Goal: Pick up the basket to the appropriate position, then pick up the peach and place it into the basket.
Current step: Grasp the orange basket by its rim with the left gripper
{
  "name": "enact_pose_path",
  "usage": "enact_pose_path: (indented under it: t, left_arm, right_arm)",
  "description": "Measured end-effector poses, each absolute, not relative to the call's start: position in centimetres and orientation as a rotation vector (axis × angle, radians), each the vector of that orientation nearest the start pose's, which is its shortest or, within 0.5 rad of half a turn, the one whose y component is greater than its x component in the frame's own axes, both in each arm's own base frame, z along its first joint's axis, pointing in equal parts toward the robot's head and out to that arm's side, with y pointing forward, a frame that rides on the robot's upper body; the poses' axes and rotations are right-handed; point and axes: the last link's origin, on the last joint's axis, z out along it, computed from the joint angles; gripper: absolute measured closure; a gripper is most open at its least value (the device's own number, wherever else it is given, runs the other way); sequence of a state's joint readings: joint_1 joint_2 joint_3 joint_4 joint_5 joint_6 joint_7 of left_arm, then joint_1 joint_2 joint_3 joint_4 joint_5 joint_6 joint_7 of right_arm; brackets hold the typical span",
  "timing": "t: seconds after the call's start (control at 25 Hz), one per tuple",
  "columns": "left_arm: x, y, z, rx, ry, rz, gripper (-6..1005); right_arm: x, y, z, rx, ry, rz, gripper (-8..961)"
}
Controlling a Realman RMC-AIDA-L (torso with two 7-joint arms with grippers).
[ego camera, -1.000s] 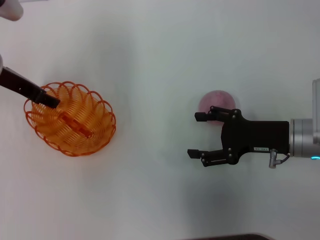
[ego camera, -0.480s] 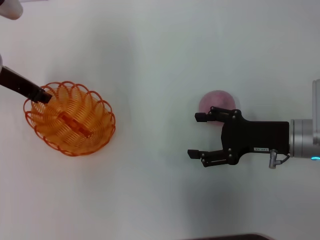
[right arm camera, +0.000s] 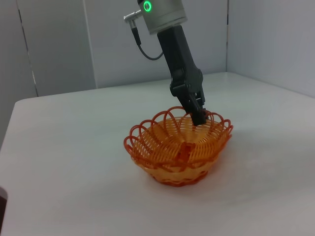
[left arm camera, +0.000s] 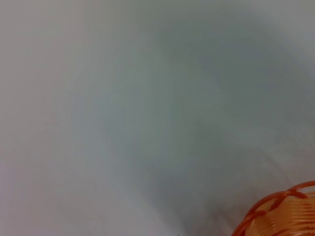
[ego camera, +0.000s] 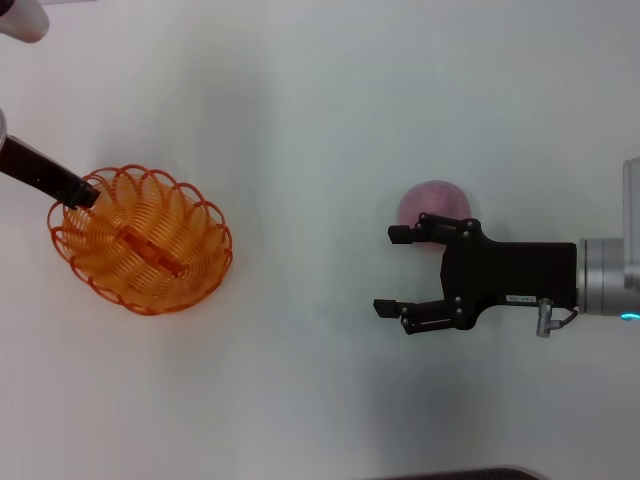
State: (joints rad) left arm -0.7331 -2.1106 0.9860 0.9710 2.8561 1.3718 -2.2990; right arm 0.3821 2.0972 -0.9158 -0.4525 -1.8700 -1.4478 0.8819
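The orange wire basket (ego camera: 140, 240) sits on the white table at the left. Its rim also shows in the left wrist view (left arm camera: 278, 214) and the whole basket shows in the right wrist view (right arm camera: 178, 147). My left gripper (ego camera: 85, 193) reaches in from the far left, its tip at the basket's rim; the right wrist view shows it (right arm camera: 199, 115) at the basket's rim. The pinkish peach (ego camera: 435, 198) lies on the table at the right. My right gripper (ego camera: 388, 270) is open and empty, just in front of the peach, its upper finger overlapping the fruit's near edge.
The white table (ego camera: 300, 120) stretches bare between the basket and the peach. Grey wall panels (right arm camera: 59, 44) stand behind the table in the right wrist view. A dark edge (ego camera: 450, 474) runs along the table's front.
My left gripper has nearly closed at the basket's rim. The basket has hardly moved. The right gripper and the peach have not moved.
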Motion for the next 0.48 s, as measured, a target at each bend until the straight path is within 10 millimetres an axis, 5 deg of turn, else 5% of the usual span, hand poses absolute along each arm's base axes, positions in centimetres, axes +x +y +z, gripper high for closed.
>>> enact_pose_path:
  t: [0.48]
  left_arm:
    - [-25.03, 39.1, 1.96, -2.41, -1.108, 0.536, 885]
  right_arm:
    - [30.21, 26.4, -6.11, -2.799, 0.313, 0.606, 9]
